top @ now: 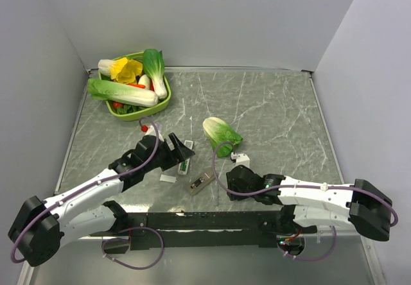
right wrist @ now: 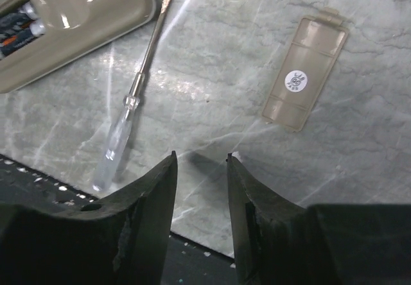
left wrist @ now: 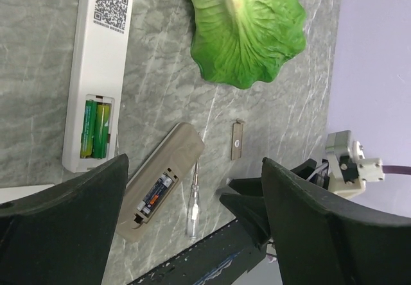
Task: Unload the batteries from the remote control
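The white remote control (left wrist: 96,73) lies back side up with a QR code on it and its battery bay open. Two green batteries (left wrist: 95,129) sit in the bay. In the top view the remote (top: 186,160) lies just under and right of my left gripper (top: 180,149). My left gripper (left wrist: 194,158) is open wide and empty, hovering above the table. My right gripper (right wrist: 201,155) is open by a narrow gap and empty, low over the table near its front edge (top: 228,187).
A beige remote (left wrist: 160,182) with its dark batteries showing lies beside a clear-handled screwdriver (right wrist: 131,99) and a beige cover (right wrist: 305,73). A small white panel (top: 168,179) lies at front left. A cabbage leaf (top: 221,134) lies mid-table. A green basket (top: 138,116) of vegetables stands at back left.
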### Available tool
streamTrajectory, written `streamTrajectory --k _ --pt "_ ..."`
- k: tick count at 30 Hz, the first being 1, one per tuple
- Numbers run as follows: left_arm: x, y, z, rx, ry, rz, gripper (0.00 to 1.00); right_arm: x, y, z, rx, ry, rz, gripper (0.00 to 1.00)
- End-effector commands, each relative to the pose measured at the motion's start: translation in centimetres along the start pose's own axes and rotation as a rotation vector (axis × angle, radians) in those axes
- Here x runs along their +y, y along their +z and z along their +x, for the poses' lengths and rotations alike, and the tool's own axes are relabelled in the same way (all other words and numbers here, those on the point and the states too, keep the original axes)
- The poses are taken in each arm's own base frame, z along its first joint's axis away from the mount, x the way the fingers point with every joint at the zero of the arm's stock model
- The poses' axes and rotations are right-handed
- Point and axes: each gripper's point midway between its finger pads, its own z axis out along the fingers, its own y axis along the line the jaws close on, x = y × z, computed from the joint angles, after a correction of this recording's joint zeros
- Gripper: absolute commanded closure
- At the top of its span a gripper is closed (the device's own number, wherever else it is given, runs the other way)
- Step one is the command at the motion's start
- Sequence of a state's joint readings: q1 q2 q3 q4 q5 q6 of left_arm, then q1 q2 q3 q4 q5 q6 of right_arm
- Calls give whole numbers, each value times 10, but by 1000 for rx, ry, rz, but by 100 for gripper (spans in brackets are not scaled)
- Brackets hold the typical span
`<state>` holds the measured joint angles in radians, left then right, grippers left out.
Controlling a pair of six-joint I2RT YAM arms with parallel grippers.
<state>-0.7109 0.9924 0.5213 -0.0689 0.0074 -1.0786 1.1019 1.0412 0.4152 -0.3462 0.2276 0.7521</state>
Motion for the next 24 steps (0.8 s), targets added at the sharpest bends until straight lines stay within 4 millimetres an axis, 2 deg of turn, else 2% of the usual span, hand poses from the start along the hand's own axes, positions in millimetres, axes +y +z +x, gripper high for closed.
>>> streamTrajectory --k 1,3,9,13,17,19,20,22,24 --pt "-21 -6 -13 -23 21 77 12 27 -12 -21 -57 65 -83 53" --pt "-17 -4 -14 -21 13 70 12 38 -10 -19 -46 92 -133 52" --pt "-13 -3 -14 -9 -4 75 13 49 -1 -14 -12 179 -121 52" --pt "-11 -1 -13 2 -11 74 14 64 1 -20 -9 243 -127 51" --pt "-6 0 -11 6 -19 63 13 70 1 -25 -10 279 -86 49" --pt "-10 0 -13 -4 -20 83 13 78 -1 -29 -14 288 -75 48" --pt "-10 0 -13 -4 -20 86 13 73 3 -24 -2 277 -27 48" --pt "-9 0 -13 -3 -23 85 13 76 3 -27 9 282 1 48" --pt "-9 -1 -13 -6 -25 87 13 73 8 -19 36 272 56 48"
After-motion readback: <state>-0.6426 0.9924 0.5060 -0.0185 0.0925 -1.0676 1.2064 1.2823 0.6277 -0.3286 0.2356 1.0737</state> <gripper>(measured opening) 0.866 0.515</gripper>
